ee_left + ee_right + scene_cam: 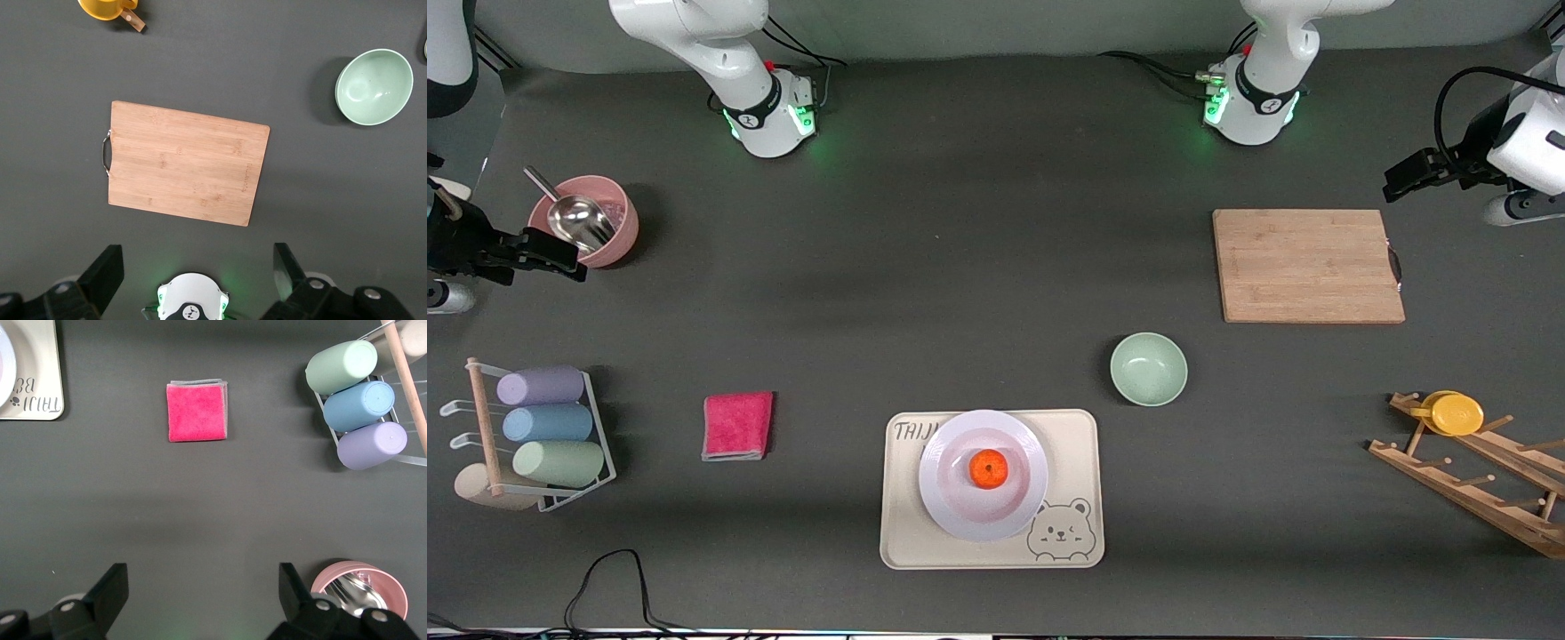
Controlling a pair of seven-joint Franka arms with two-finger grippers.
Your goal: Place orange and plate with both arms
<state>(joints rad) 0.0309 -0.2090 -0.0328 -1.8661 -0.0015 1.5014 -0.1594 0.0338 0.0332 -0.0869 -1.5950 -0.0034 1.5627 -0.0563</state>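
Orange sits in the centre of the plate; plate rests on a beige tray with a bear drawing, at the bench edge nearest the front camera. Plate covers part of the tray's lettering. In the right wrist view only a sliver of plate and a tray corner show, cut off at the frame edge.

Left gripper hangs over the bench's left-arm end, above and beside the cutting board; fingers spread wide, grasping nothing. Right gripper hangs at the right-arm end just beside the pink bowl holding a metal scoop; fingers likewise released. Both arms wait.

Green bowl stands between board and tray. Pink cloth lies beside the tray, toward the right arm's end.
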